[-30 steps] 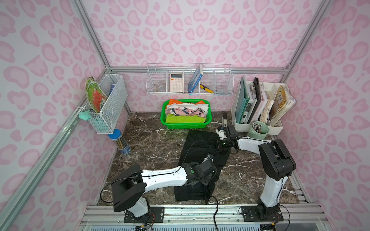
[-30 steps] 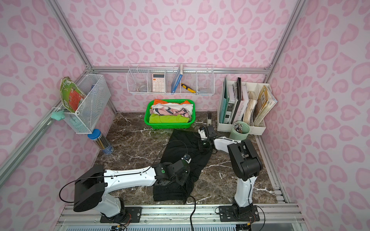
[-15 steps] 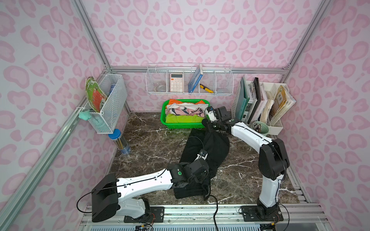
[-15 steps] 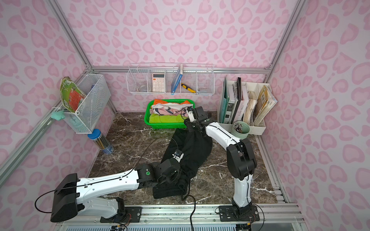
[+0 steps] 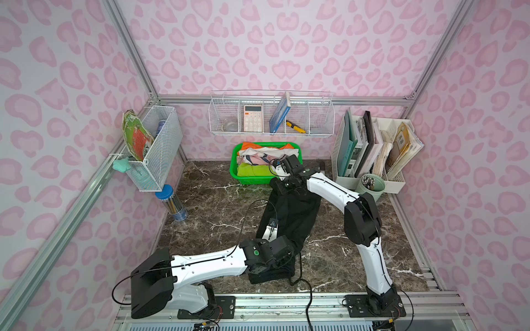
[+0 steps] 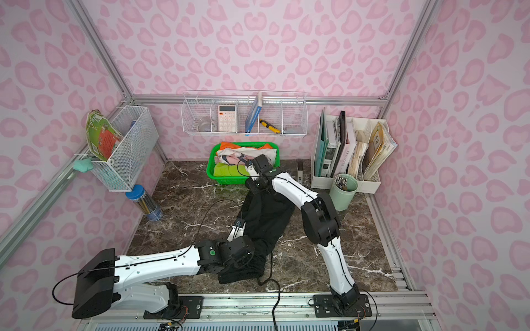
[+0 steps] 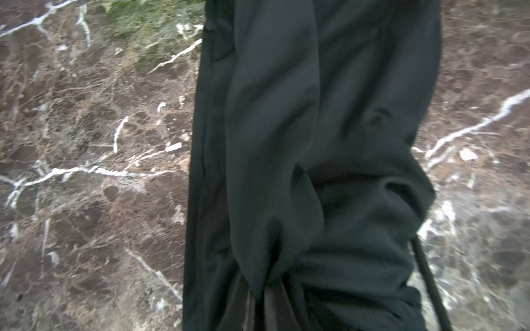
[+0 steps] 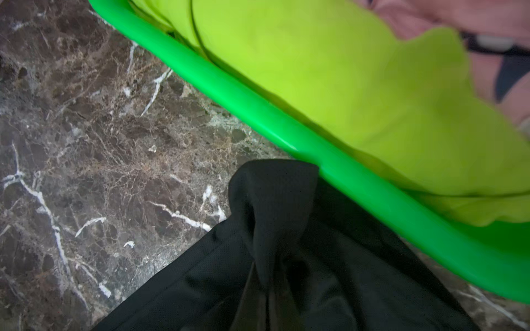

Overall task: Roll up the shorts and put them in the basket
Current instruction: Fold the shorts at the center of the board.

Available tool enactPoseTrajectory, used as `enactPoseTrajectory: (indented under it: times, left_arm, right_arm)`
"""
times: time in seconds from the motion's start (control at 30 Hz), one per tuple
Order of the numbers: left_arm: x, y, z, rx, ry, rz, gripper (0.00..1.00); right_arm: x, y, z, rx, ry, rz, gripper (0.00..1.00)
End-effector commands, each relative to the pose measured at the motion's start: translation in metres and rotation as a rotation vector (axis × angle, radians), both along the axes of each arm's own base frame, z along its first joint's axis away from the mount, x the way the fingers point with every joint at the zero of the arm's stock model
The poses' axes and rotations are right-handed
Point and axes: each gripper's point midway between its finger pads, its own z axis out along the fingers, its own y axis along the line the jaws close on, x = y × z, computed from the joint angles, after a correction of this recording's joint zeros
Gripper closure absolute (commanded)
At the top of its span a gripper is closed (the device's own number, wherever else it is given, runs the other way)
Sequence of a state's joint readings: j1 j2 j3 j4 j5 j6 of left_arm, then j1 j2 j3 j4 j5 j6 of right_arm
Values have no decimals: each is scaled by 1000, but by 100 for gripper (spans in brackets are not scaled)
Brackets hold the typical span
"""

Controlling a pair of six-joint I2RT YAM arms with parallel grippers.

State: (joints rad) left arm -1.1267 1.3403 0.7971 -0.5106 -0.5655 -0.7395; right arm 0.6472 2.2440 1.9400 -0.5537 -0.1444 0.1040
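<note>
The black shorts (image 5: 292, 212) (image 6: 266, 217) stretch in a long band from the front of the marble table to the green basket (image 5: 252, 179). My left gripper (image 5: 288, 252) (image 7: 259, 292) is shut on a bunched fold at their near end, where more fabric is heaped under the wrist. My right gripper (image 5: 282, 183) (image 8: 268, 289) is shut on a pinch of the far end, raised right beside the basket's rim (image 8: 258, 114). A black cable lies beside the fabric in the left wrist view.
The basket holds lime-green clothes (image 8: 358, 86) and other clothes. A mint pen cup (image 5: 370, 187) and a white file holder (image 5: 372, 149) stand at the back right. A blue-capped jar (image 5: 172, 203) stands at the left wall. A black cable (image 5: 301, 275) loops near the front rail.
My right gripper has lifted the far end of the shorts and carried it left, up to the basket. The left arm has drawn back towards the front left, still gripping.
</note>
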Motion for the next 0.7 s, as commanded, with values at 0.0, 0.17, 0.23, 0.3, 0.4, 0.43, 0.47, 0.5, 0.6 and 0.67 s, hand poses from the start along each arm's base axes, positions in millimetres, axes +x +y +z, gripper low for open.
enactPoseTrajectory:
  times: [0.0, 0.17, 0.23, 0.3, 0.4, 0.43, 0.47, 0.5, 0.6, 0.67]
  left_arm:
    - [1, 17, -3, 34, -14, 82, 76]
    - [1, 31, 2, 21, -44, 148, 27]
    - [2, 38, 11, 8, -76, 170, 22]
    - [4, 46, 22, -1, -114, 186, 19]
    - [8, 50, 40, -8, -169, 171, 15]
    - [10, 48, 46, -16, -181, 157, 14]
    - [13, 46, 51, -23, -190, 142, 14]
    - [15, 43, 55, -30, -195, 124, 14]
    - [26, 23, 64, -83, -184, 29, 13]
    - [37, 9, 69, -136, -165, -30, 13]
  right_arm:
    - [-6, 3, -7, 13, 47, 5, 96]
    - [-9, 7, 5, 67, 31, 20, 55]
    - [-9, 6, 18, 101, 5, 25, 44]
    - [-11, 4, 34, 140, -27, 34, 33]
    - [-11, -6, 61, 181, -81, 19, 20]
    - [-11, -13, 66, 187, -88, 1, 18]
    - [-11, -22, 71, 196, -93, -20, 17]
    - [-12, -31, 75, 207, -96, -40, 17]
    - [-20, -66, 72, 233, -65, -127, 23]
    - [-34, -89, 56, 223, -21, -170, 42]
